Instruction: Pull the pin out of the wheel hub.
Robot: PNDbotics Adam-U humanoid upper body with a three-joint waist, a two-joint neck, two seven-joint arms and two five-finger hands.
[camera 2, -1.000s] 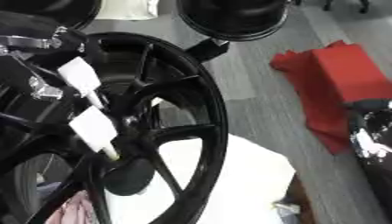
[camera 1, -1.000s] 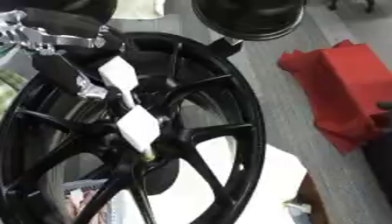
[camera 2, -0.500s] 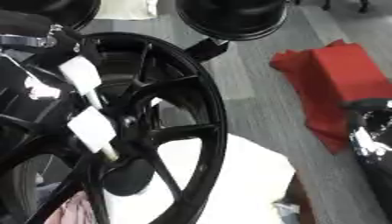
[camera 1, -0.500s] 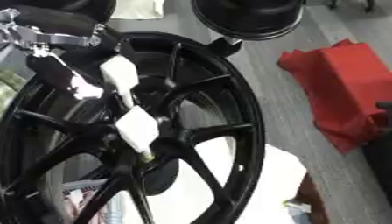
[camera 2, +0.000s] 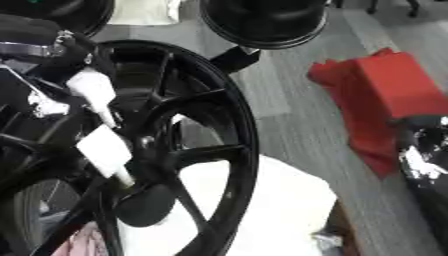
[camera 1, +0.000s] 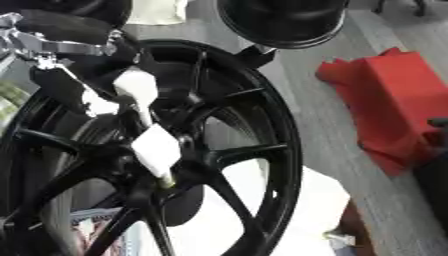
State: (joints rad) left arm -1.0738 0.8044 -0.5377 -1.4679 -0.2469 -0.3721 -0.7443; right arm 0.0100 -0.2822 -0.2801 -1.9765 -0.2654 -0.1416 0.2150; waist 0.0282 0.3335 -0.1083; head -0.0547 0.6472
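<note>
Left hand [camera 1: 131, 115] at wheel hub [camera 1: 166, 175] — bare floor [camera 1: 328, 130] beyond the rim

My left hand [camera 2: 66, 95] reaches over black wheel hub [camera 2: 229, 120], two white-headed pins [camera 2: 103, 148] at hub centre. Red cloth [camera 2: 385, 105] on grey floor, well apart. My right hand [camera 2: 427, 160] at right edge.

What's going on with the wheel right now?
The left robot hand reaches in from the upper left over the black wheel, which lies face up. Its fingers are close to a white-headed pin at the hub, where a small pale stem shows just below a white head. Whether the fingers pinch the pin cannot be told. The right robot hand rests at the right edge of the right eye view, beside a red cloth.
</note>
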